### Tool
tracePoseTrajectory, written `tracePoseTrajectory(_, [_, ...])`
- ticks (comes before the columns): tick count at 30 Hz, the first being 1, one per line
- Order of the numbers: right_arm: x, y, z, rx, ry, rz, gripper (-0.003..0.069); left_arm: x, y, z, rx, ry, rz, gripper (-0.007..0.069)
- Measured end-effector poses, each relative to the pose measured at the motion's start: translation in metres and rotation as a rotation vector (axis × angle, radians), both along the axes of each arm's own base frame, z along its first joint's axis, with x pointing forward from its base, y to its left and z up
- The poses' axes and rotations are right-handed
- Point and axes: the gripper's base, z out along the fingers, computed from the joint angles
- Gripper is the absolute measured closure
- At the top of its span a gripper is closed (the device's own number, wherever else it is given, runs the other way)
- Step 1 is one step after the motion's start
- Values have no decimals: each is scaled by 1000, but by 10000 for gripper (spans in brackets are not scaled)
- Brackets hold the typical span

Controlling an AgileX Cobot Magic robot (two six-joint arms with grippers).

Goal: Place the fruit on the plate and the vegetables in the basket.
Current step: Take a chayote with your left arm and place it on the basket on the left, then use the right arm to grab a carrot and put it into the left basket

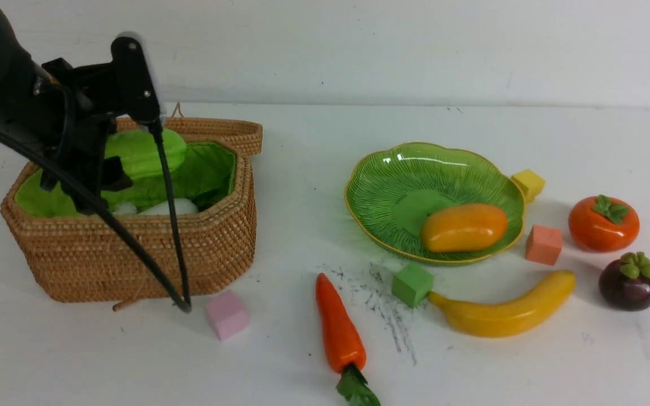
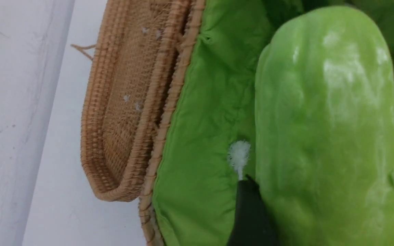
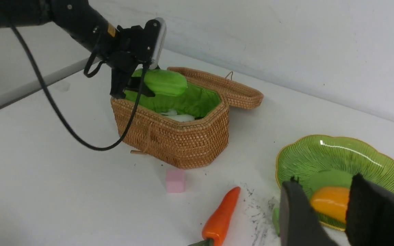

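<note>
Carrot (image 1: pixel 339 330): orange-red, green leaves | gourd (image 1: pixel 144 151): pale green, ridged

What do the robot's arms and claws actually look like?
The left arm is matt black with rounded joints, a small yellow label, a pale-edged wrist block and a thin black cable looping down. The left gripper is black; the right gripper shows two flat black fingers.

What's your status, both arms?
Left gripper shut on gourd, above open basket. Right gripper open, empty. Carrot on table; only mango on plate. Nothing blocking the drop.
</note>
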Motion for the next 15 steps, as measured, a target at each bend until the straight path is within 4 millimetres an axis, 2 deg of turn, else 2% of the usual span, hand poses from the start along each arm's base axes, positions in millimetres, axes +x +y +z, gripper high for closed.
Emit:
tracePoseTrajectory(2, [-1, 1, -2, -1, 23, 13, 426, 3, 2, 2, -15, -40, 38, 181])
tracePoseTrajectory(4, [-2, 2, -3, -4, 43, 24, 426, 4, 3, 5, -20, -69, 60, 144])
tracePoseTrajectory(9, [-4, 2, -7, -26, 85, 39, 426, 3, 5, 8, -48, -79, 119, -24])
tracePoseTrajectory(13, [-6, 2, -9, -36, 108, 49, 426, -7, 6, 18, -91, -67, 162, -33])
tracePoseTrajectory(15, [-6, 2, -10, -41, 117, 53, 426, -17, 5, 30, -161, -69, 200, -7])
